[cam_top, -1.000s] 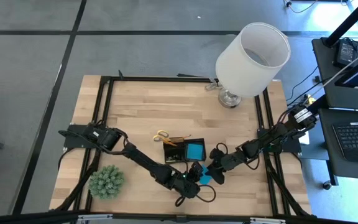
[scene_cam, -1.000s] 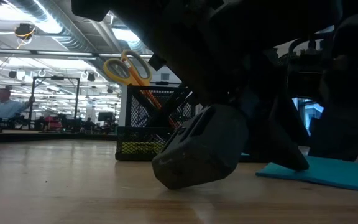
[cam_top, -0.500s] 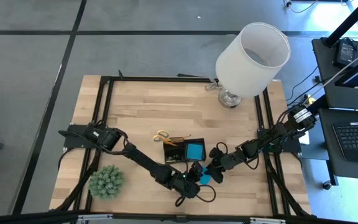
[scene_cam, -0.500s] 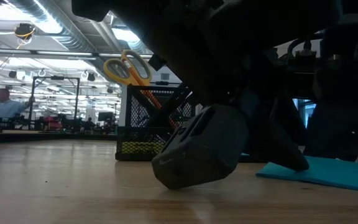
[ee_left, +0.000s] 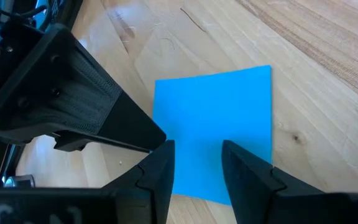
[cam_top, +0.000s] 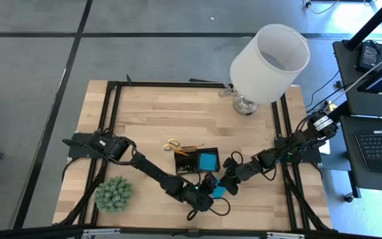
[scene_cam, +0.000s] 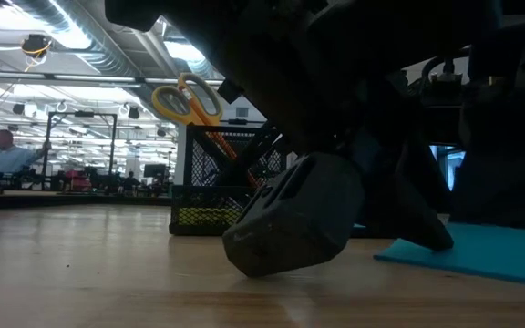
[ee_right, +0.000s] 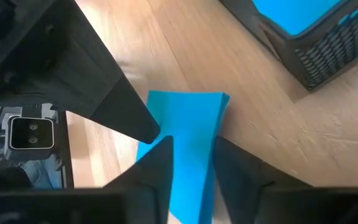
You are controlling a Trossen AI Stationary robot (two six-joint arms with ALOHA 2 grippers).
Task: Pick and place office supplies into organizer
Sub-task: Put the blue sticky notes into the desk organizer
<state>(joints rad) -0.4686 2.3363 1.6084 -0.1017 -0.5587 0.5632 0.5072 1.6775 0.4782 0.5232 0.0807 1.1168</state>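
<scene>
Overhead, both grippers crowd one blue pad (cam_top: 219, 191) just beside the organizer (cam_top: 194, 161). Low down, scissors (scene_cam: 187, 98) stand in its mesh. Left gripper (ee_left: 196, 163) and right gripper (ee_right: 191, 155) each straddle the pad, fingers parted, tabletop (ee_left: 328, 93) beneath.

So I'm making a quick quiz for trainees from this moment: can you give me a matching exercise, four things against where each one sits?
Things:
1. yellow-handled scissors
2. loose blue square paper sheet
3. green spiky plant ball
4. big white lamp

Places:
A. flat on the wood between the two pincers
B. far right corner of the table
C. standing in the black mesh organizer
D. near left corner of the table

Pairs: 1-C, 2-A, 3-D, 4-B
</scene>
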